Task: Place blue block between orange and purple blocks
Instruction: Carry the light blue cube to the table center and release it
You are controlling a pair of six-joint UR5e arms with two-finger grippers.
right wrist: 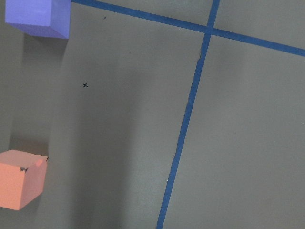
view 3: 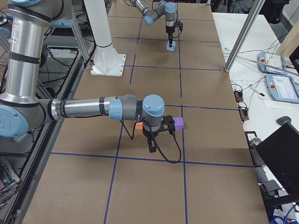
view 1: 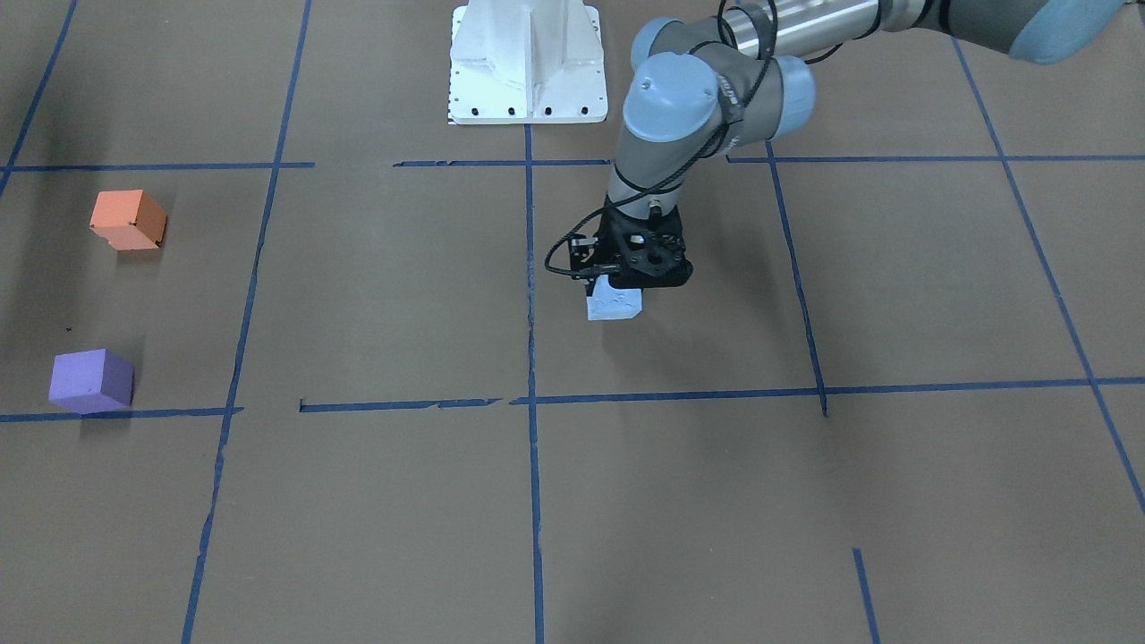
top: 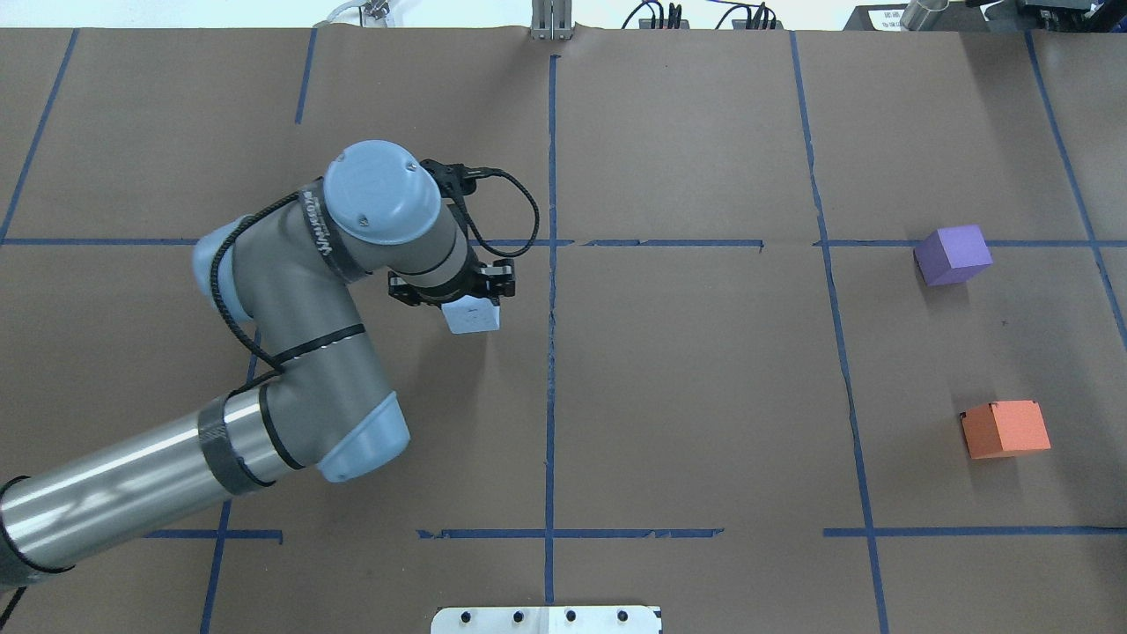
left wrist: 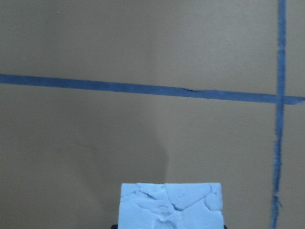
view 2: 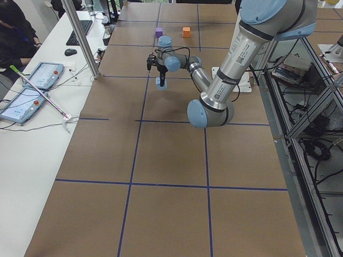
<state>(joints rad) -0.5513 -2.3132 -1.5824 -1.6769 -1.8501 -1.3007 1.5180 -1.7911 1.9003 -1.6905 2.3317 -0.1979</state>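
My left gripper is shut on the pale blue block and holds it low over the brown paper near the table's middle; the block also shows in the overhead view and fills the bottom of the left wrist view. The orange block and the purple block sit apart on the robot's far right, with a bare gap between them. Both also show in the right wrist view, orange and purple. My right gripper shows only in the exterior right view; I cannot tell whether it is open or shut.
Blue tape lines divide the paper-covered table into squares. The robot's white base plate stands at the table's near edge. Operators' tablets and cables lie on a side table beyond the far edge.
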